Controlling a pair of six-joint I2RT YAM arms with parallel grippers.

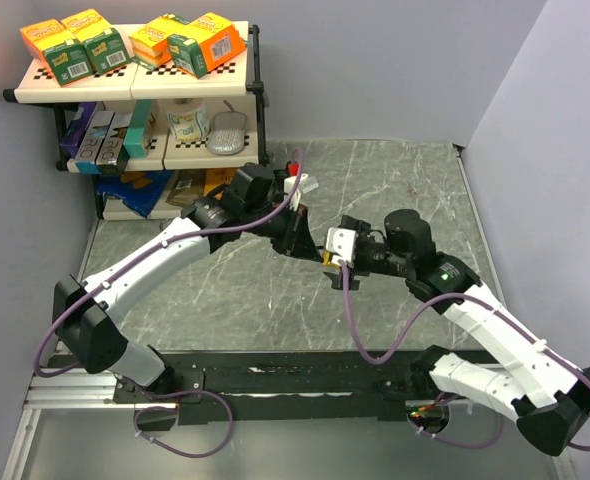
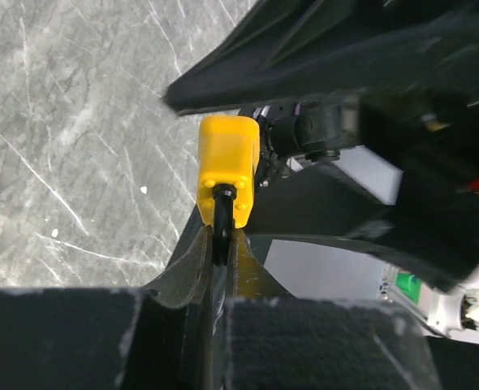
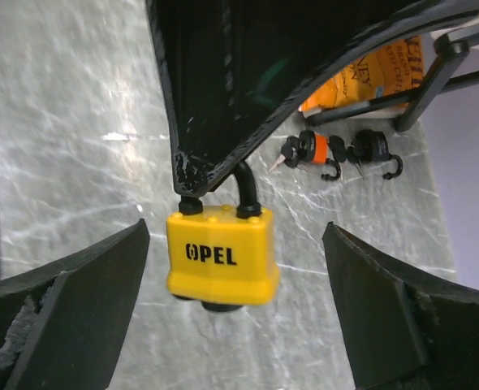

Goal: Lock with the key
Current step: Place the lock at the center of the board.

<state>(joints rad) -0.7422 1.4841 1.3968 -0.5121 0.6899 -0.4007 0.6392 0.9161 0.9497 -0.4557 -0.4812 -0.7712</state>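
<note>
A yellow padlock [image 3: 221, 256] marked OPEL hangs above the marble table by its black shackle [image 3: 248, 188]. My left gripper [image 2: 221, 237] is shut on that shackle, and the lock body [image 2: 227, 166] shows just beyond its fingertips. My right gripper [image 3: 235, 236] is open, its two fingers standing wide on either side of the padlock without touching it. A dark stub [image 3: 220, 306] sticks out of the lock's underside; I cannot tell whether it is the key. In the top view both grippers meet at the table's middle around the padlock [image 1: 330, 259].
Two small black gadgets with hooks, one with an orange [image 3: 311, 150] band, lie on the table near the shelf's legs. A shelf [image 1: 135, 85] with cartons stands at the back left. Grey walls close the table at left and right.
</note>
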